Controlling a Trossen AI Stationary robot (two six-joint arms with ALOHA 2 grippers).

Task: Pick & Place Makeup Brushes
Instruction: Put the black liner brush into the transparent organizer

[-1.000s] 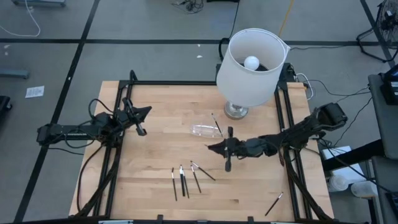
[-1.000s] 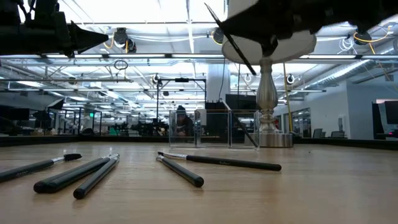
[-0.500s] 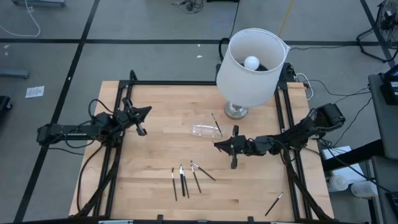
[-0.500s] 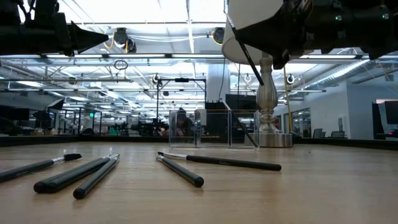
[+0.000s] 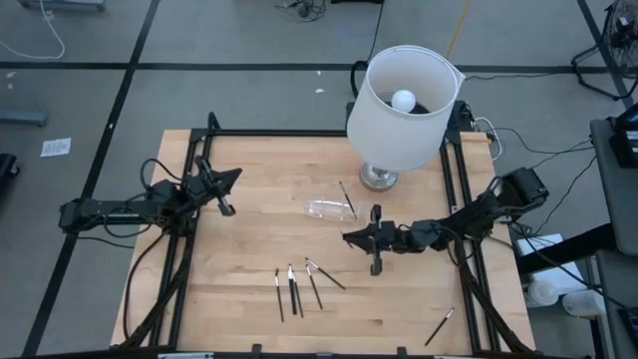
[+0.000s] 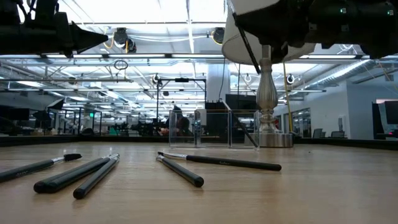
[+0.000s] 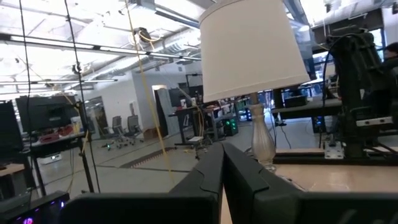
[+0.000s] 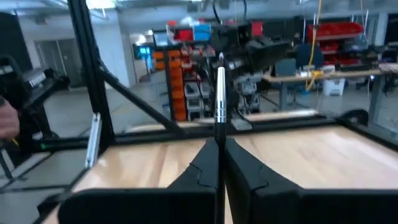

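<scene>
Your right hand [image 5: 351,237] is up over the middle of the bench [image 5: 249,249], clenched on one brush [image 8: 219,93] that sticks straight out past the fingertips. It's hovering just beside the clear box [image 5: 329,209], which already has a brush [image 5: 346,196] leaning in it, near the lamp [image 5: 402,95]. Five more brushes [image 5: 295,289] lie loose on the wood closer to the front edge, and another one [image 5: 440,326] sits off by the front right corner. Your left hand [image 5: 235,177] is parked over the left side of the bench, fingers pinched together with nothing in them.
</scene>
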